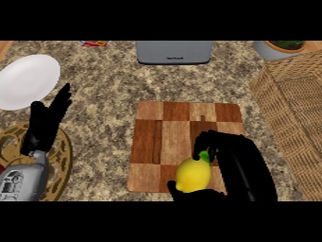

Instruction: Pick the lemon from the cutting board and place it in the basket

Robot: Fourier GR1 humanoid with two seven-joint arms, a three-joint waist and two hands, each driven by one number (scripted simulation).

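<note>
- Left hand (pixel 48 120): fingers straight, nothing held, resting near the view's left edge beside a white plate (pixel 24 81).
- Lemon (pixel 192 173): located on the cutting board (pixel 184 123), near edge.
- Right hand (pixel 236 160): fingers and thumb curled round the lemon.
- Basket (pixel 299 113): set on the table at far right.
- Risk, as judged: the rounded lemon could be lost from the hand during lifting, or knocked against the basket rim.
</note>
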